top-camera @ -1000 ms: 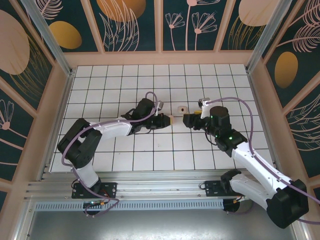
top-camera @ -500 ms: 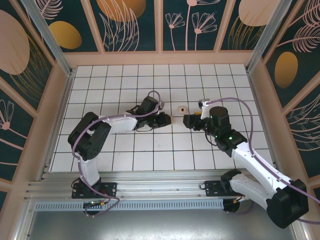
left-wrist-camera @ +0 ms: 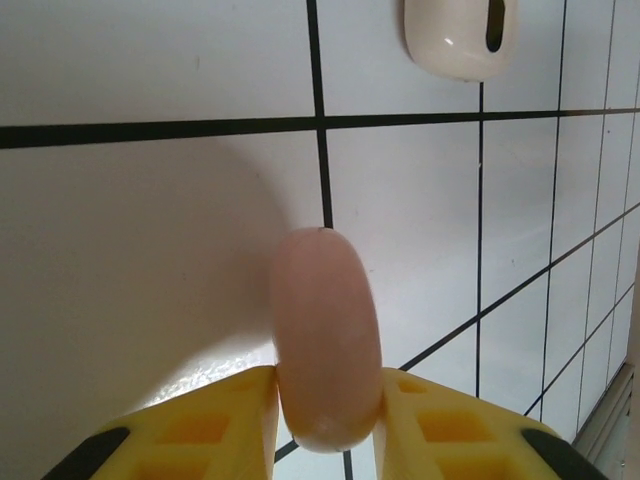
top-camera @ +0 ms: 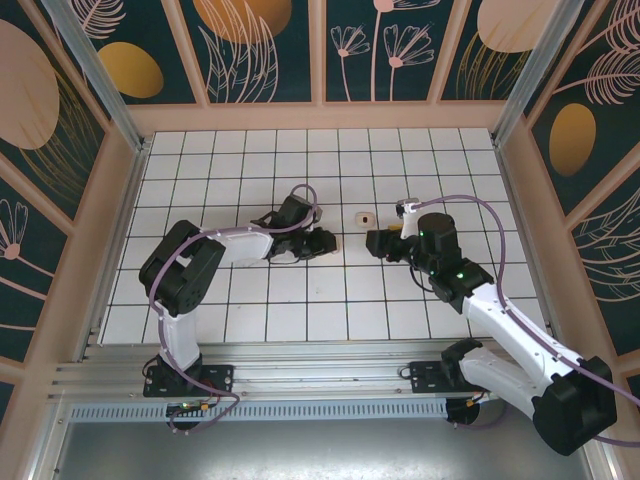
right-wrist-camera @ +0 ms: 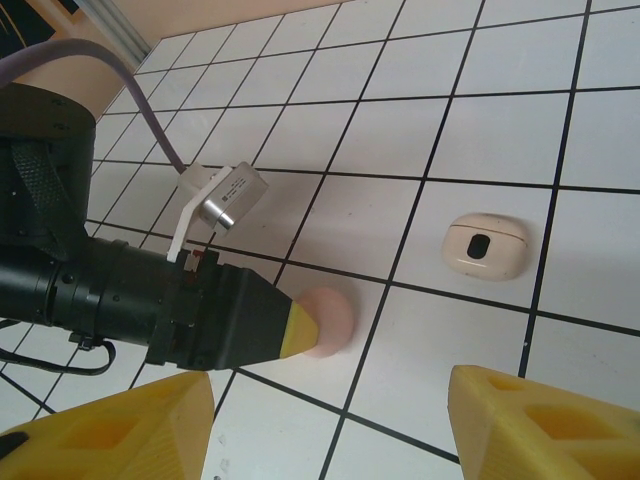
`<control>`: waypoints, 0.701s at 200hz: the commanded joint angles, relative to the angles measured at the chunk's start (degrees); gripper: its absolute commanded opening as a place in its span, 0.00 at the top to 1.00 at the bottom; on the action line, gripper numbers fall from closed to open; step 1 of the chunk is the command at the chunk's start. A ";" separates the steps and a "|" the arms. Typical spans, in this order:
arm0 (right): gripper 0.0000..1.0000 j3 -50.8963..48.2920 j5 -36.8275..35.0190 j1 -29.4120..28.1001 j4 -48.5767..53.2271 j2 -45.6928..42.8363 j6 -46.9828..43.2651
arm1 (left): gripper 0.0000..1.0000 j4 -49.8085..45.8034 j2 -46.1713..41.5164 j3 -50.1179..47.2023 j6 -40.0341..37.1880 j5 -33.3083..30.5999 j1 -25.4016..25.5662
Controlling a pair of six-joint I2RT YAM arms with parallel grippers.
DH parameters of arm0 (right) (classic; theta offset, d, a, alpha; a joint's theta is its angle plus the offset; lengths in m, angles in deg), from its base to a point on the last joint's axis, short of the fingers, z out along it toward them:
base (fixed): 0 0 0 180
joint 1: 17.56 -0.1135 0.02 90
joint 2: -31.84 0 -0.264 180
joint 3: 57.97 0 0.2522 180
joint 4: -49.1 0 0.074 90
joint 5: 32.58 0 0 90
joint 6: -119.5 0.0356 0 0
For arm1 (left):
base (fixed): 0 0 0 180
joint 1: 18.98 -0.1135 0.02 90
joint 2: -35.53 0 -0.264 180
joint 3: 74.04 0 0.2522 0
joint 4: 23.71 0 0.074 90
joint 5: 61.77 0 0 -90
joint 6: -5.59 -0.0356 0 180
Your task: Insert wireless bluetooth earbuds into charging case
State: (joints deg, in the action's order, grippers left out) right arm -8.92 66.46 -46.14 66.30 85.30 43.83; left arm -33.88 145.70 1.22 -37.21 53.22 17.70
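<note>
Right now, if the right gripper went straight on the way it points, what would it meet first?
Most likely the pink disc held by the left gripper, straight ahead of the open right gripper. The cream charging case lies off that line, to the side. Depth is uncertain.

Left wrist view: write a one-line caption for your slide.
Pink disc on edge between the left gripper fingers, cream case on the tiles beyond.

The pink disc (left-wrist-camera: 327, 340) looks matt and smooth, the cream pod (left-wrist-camera: 460, 38) glossy plastic.
</note>
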 commanded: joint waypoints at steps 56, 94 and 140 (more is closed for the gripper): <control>0.36 0.72 -0.31 0.24 1.19 -0.45 0.04 | 0.67 -3.48 -1.25 -1.71 -1.19 -2.38 -0.83; 0.35 0.83 -1.44 0.34 1.16 -0.80 -1.02 | 0.59 -5.73 -4.64 -1.71 -2.55 -5.53 -1.27; 0.16 -0.81 -10.57 2.73 -2.48 -0.65 -6.06 | 0.02 -11.03 -16.63 -2.55 -7.87 -17.92 -5.11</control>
State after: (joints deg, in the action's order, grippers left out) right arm -8.92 63.31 -45.61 66.93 85.25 41.34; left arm -41.16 137.72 -0.36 -41.28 44.65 15.67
